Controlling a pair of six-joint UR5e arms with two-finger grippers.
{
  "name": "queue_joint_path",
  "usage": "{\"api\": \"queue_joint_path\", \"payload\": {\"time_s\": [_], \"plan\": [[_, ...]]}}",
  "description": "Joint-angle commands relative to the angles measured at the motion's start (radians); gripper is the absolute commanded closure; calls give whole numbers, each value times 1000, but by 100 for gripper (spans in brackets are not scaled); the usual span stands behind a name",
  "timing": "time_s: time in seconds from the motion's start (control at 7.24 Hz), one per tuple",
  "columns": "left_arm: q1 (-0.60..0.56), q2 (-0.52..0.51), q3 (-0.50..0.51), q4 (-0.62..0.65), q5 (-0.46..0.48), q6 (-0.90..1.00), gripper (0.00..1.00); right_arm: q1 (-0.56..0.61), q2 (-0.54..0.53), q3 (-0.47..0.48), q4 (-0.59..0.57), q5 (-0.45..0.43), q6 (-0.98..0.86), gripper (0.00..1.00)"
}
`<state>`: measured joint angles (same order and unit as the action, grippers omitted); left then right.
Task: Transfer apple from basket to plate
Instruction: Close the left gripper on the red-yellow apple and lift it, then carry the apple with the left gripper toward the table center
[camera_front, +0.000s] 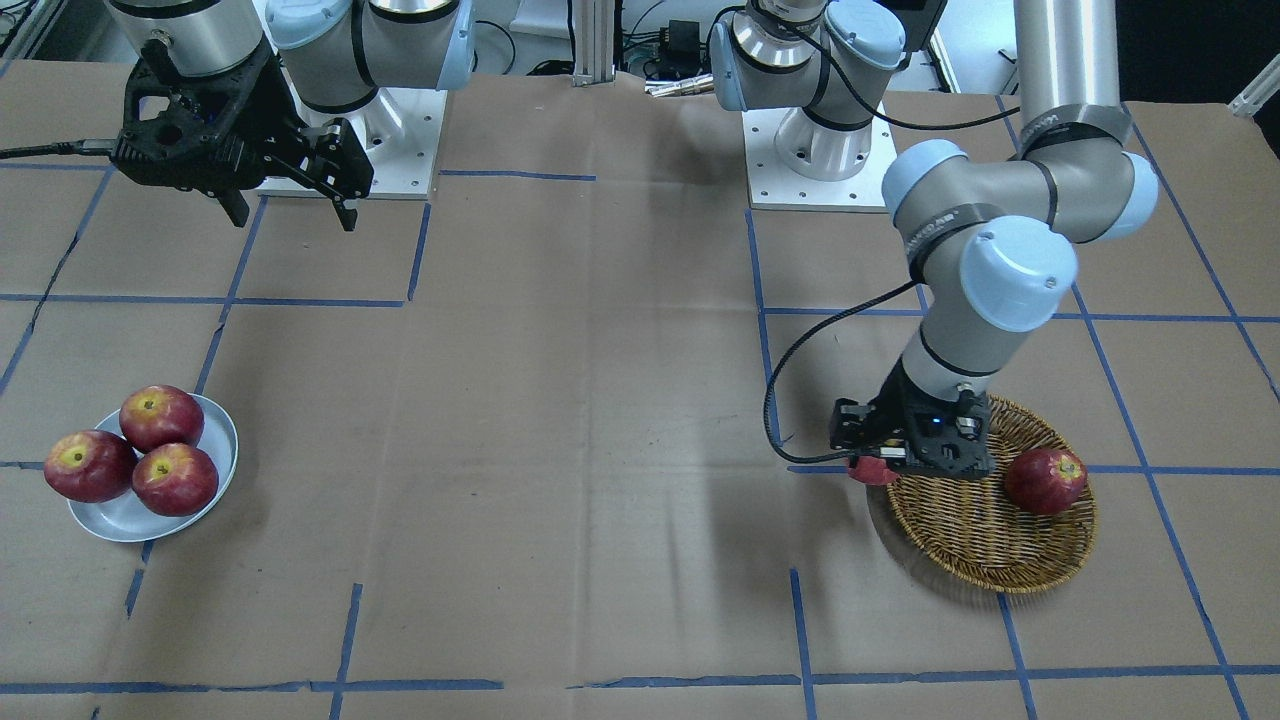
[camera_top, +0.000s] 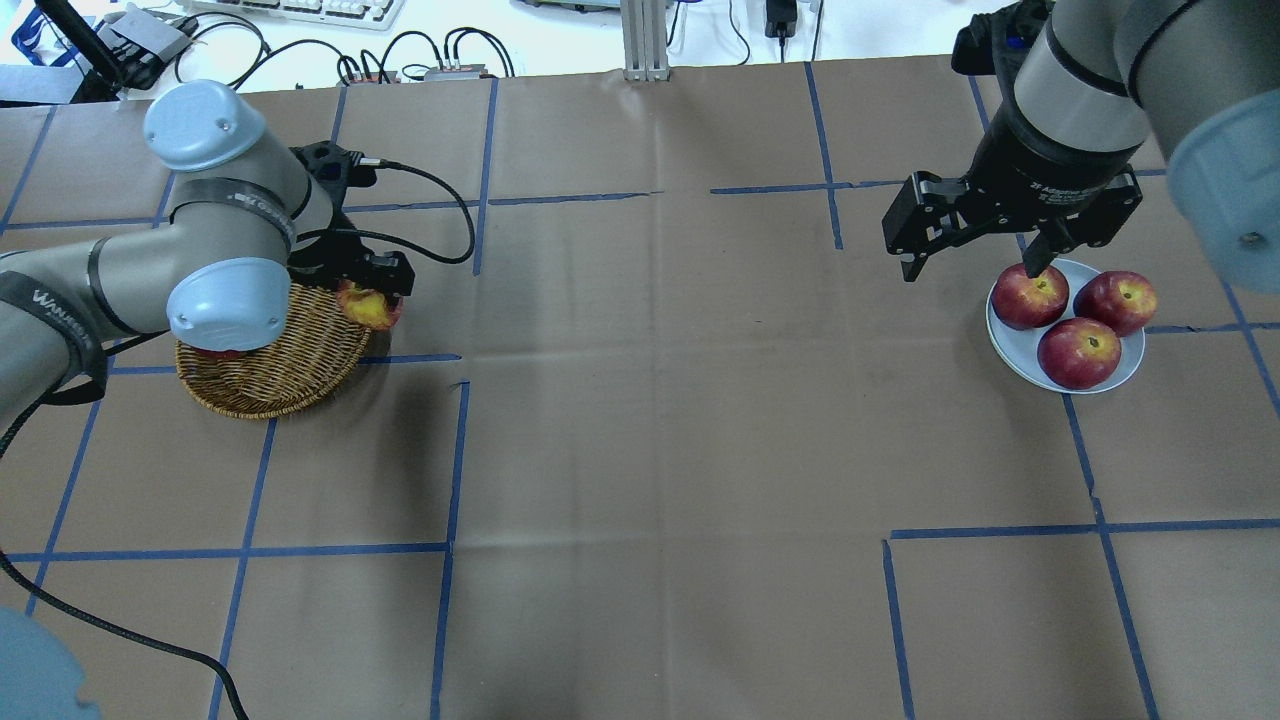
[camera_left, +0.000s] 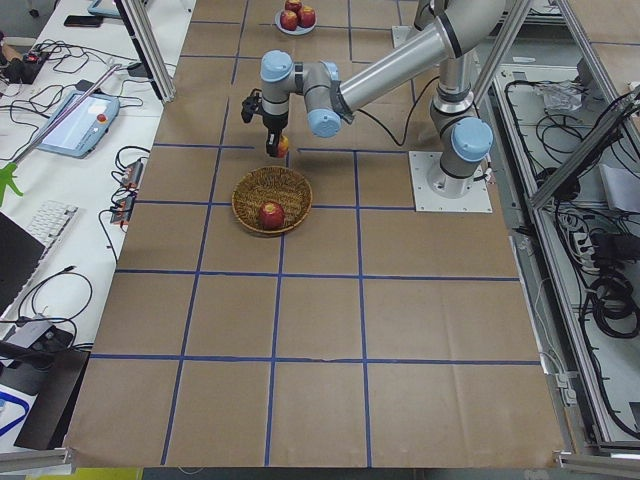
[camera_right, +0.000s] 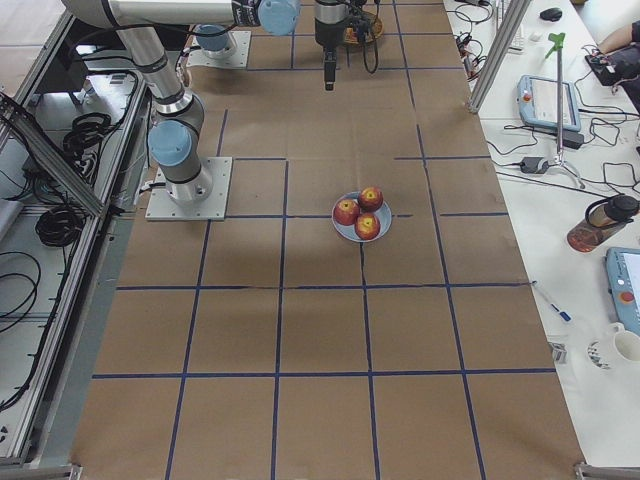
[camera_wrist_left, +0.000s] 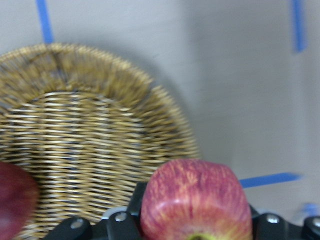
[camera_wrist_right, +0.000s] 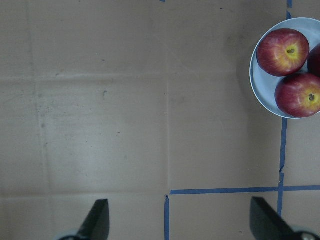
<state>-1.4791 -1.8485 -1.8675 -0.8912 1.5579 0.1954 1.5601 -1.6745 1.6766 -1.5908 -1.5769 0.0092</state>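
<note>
One wide table (camera_top: 640, 450) fills the room, covered in brown paper with blue tape lines making big squares. Two grey robot arms with pale blue caps reach out over it.

The left arm (camera_top: 120, 270) bends low over the basket (camera_top: 270, 390). The basket is round, brown and woven, and it sits on the robot's left side of the table. The right arm (camera_top: 1080, 90) hangs high up over the other side.

Far across the table from the basket is the plate (camera_front: 120, 515). It is small, round and pale.

The left gripper (camera_top: 372, 295) is black and points down. It is closed tight around the apple (camera_wrist_left: 196, 202), with a finger pressing on each side. This apple is light red with yellow streaks and a yellow top. It hangs in the air just over the basket's rim, on the side nearer the plate. It does not touch the weave.

The right gripper (camera_front: 293, 215) is black too. Its two fingers stand wide apart with nothing between them. It hangs above bare paper, off to one side of the plate.

One dark red apple (camera_front: 1045, 480) lies alone inside the basket, near the rim farthest from the plate.

Three more dark red apples (camera_front: 160, 417) sit on the plate, bunched together and touching.
</note>
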Motion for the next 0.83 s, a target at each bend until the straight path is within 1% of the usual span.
{"api": "queue_joint_path", "payload": {"time_s": [0.0, 0.28, 0.41, 0.55, 0.69], "plan": [[-177, -18, 36, -5, -1, -224, 41, 0, -1, 0, 0, 0, 0, 0], [-330, -111, 115, 6, 7, -408, 42, 0, -1, 0, 0, -2, 0, 0], [-405, -171, 180, 9, 37, -453, 42, 0, -1, 0, 0, 0, 0, 0], [-456, -231, 235, 11, 48, -518, 42, 0, -1, 0, 0, 0, 0, 0], [-478, -271, 281, 9, 51, -528, 42, 0, 1, 0, 0, 0, 0, 0]]}}
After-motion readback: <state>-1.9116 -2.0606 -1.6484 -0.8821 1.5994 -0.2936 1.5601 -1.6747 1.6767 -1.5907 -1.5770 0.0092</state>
